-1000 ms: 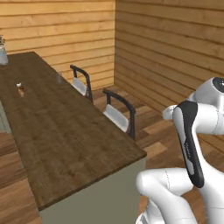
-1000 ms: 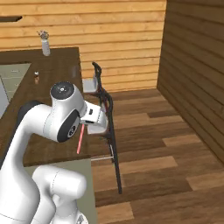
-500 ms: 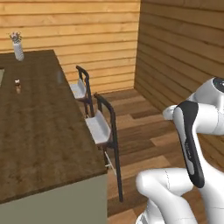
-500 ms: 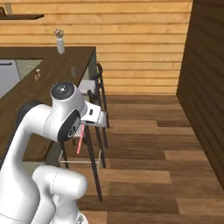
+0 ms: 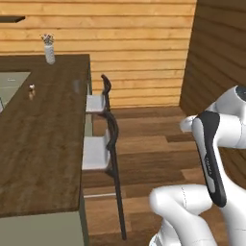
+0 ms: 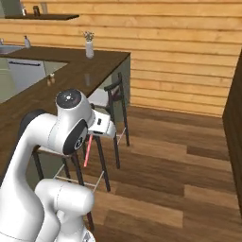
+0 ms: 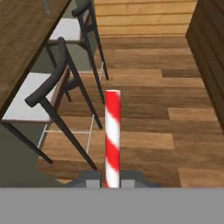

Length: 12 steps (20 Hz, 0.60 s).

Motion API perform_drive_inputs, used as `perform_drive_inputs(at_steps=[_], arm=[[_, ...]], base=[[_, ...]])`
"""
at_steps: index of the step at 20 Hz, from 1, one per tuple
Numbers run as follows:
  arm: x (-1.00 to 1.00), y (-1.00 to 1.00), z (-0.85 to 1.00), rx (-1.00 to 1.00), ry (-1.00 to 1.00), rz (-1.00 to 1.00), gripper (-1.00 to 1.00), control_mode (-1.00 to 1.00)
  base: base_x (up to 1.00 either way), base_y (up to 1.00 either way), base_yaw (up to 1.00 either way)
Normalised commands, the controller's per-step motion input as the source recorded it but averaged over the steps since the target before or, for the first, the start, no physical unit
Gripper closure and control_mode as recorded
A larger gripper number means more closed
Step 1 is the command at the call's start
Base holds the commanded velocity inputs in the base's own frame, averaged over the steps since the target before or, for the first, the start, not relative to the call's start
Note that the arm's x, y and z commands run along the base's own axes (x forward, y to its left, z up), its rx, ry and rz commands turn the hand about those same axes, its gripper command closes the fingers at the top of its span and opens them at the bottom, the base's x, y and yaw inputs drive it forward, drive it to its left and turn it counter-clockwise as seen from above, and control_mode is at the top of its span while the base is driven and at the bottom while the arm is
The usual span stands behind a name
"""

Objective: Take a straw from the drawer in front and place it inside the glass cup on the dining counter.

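My gripper (image 7: pixel 112 180) is shut on the straw (image 7: pixel 112 134), a thin red-and-white striped stick that points away from the hand over the wooden floor. From the right base camera the straw (image 6: pixel 87 151) hangs down below the hand (image 6: pixel 100 125), beside the stools. The dining counter (image 5: pixel 43 144) stretches along the left as a long dark wood top over a green base. A faint clear glass cup (image 5: pixel 76 85) stands near its far right edge. The drawer is out of view.
Two dark-framed stools (image 5: pixel 97 151) (image 5: pixel 97 102) with pale seats line the counter's side; the near one (image 7: pixel 33 100) is close to the left of the straw. A small shaker (image 5: pixel 31 90) and a vase (image 5: pixel 49 53) stand on the counter. A dark wood wall (image 5: pixel 216 57) rises on the right.
The whole picture has shifted as the base moved: the counter's far end has slid right and its near end has swung left. The straw stays in the shut gripper.
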Motion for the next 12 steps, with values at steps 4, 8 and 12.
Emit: perform_drive_inputs(at_steps=[4, 8, 12], arm=[[0.0, 0.0, 0.0, 0.0, 0.0, 0.0, 1.0, 1.0], [0.0, 0.0, 0.0, 0.0, 0.0, 0.0, 1.0, 1.0], [0.0, 0.0, 0.0, 0.0, 0.0, 0.0, 1.0, 1.0]], base=[[0.72, -0.68, 0.47], [0.69, -0.71, 0.46], [0.62, -0.72, 0.46]])
